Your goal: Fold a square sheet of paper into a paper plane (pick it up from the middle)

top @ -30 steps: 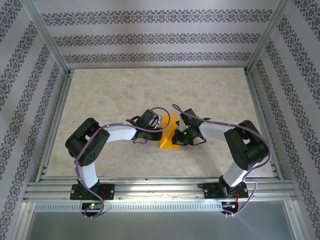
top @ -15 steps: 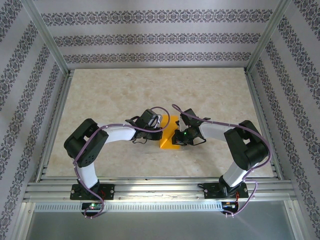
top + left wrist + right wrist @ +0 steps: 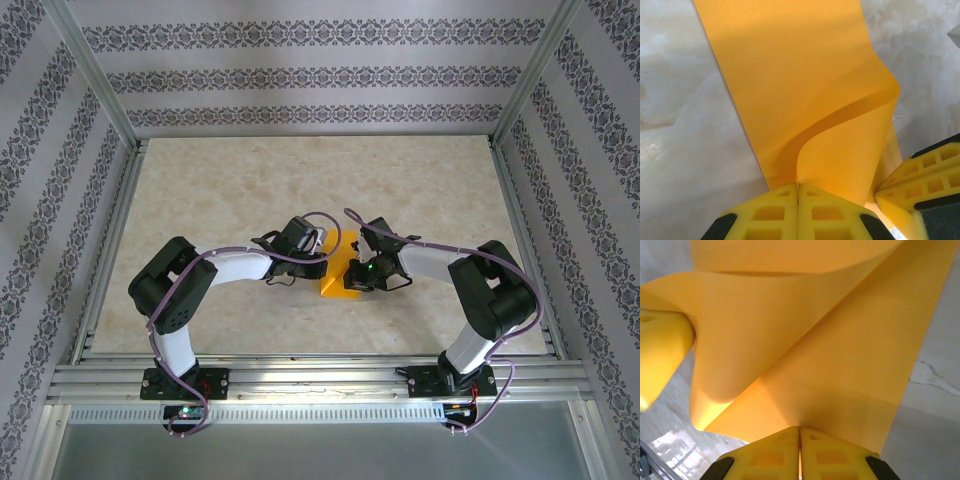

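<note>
Where the left gripper (image 3: 798, 186) pinches it, paper (image 3: 790, 75) curls.

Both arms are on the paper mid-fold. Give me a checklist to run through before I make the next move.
1. Left gripper shut on the paper: ok.
2. Right gripper shut on the paper: ok.
3. Paper free of tears where it can be seen: ok.
4. Fold pressed to a sharp crease: not ok; the paper bends over in a soft curve.
5. Folded edges lined up: cannot tell; the far edges are cut off.
6. Clearance between the two grippers: cannot tell; they sit very close together.
</note>
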Tool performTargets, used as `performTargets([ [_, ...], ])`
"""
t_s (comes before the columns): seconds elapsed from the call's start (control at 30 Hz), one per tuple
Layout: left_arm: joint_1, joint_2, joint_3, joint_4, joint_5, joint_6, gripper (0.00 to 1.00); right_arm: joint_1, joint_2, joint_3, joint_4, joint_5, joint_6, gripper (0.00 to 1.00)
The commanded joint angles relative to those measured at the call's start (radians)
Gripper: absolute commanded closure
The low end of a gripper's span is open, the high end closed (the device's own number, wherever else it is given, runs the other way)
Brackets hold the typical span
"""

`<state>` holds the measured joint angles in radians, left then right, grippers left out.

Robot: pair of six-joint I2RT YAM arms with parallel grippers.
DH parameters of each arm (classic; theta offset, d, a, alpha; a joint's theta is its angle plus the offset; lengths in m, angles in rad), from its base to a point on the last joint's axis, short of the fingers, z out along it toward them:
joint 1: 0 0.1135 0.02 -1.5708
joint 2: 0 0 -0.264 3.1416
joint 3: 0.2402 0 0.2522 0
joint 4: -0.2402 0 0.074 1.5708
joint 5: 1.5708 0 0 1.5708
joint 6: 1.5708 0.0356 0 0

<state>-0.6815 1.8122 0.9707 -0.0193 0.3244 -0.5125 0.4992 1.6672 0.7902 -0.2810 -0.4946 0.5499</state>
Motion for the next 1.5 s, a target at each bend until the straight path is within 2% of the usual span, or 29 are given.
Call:
performTargets([
  [0.0, -0.009, 0.024, 0.024, -0.024, 0.000, 0.034, 0.95, -0.015, 0.013, -0.011, -0.061, 0.027, -0.013, 0.91],
  [0.73, -0.009, 0.057, 0.006, -0.051, -0.018, 0.008, 0.97, -0.018, -0.006, -0.012, -0.045, 0.016, 0.001, 0.90],
  [0.83, -0.009, 0.055, 0.004, -0.054, -0.026, 0.005, 0.98, -0.028, -0.043, -0.036, 0.023, -0.009, 0.050, 0.90],
  [1.1, -0.009, 0.050, -0.015, -0.038, -0.027, -0.038, 1.00, -0.096, -0.133, -0.160, 0.338, -0.131, 0.259, 0.93],
  [1.47, -0.009, 0.052, -0.013, -0.044, -0.024, -0.034, 1.00, -0.069, -0.093, -0.169, 0.490, -0.171, 0.373, 0.96],
])
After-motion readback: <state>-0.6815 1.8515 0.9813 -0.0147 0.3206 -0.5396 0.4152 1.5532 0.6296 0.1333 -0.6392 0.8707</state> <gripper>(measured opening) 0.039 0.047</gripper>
